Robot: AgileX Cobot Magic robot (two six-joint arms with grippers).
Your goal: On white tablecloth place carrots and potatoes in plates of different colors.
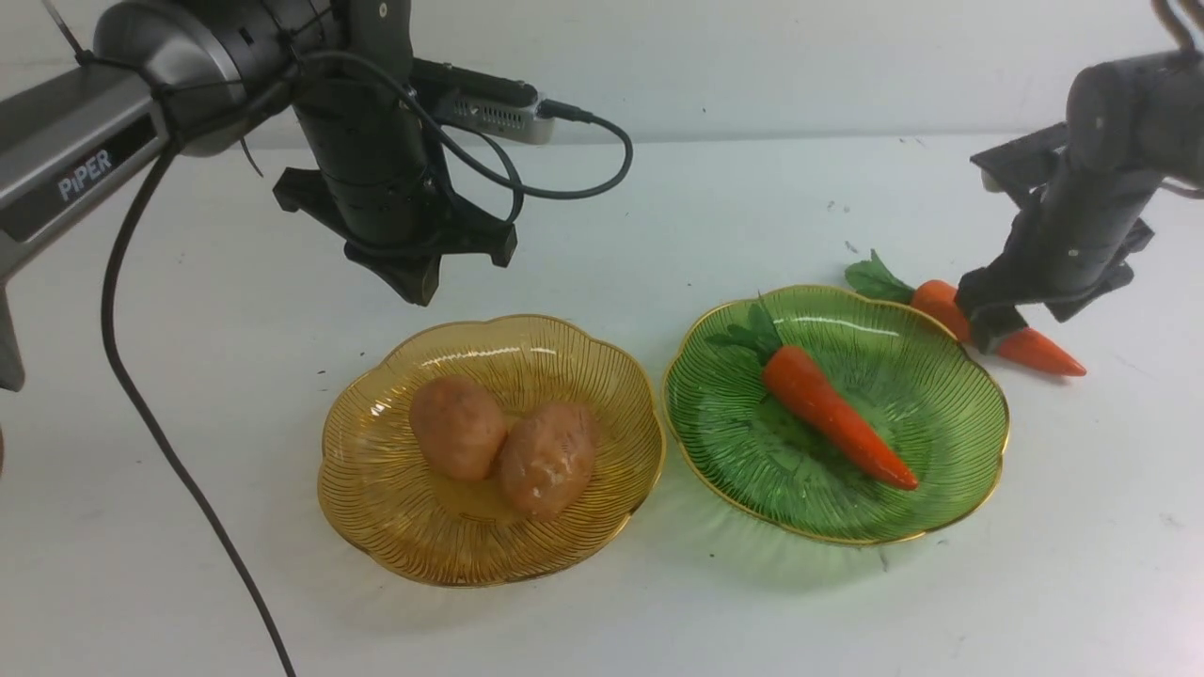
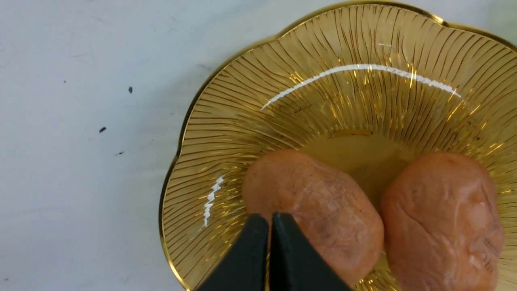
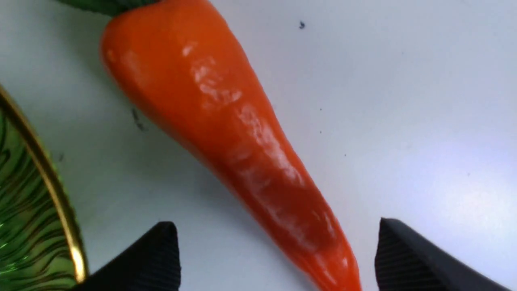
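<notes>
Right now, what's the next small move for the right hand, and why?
I'd probably lower the right hand a little and then close it on the loose carrot. Its fingers stand open with that carrot between them, ungripped, and it lies on the tablecloth beside the green plate, which already holds the other carrot.

Left gripper (image 1: 420,299): shut, fingertips together, pointing down. Right gripper (image 1: 1030,324): jaws wide apart, angled downward. Both arms reach forward, wrists bent.
</notes>
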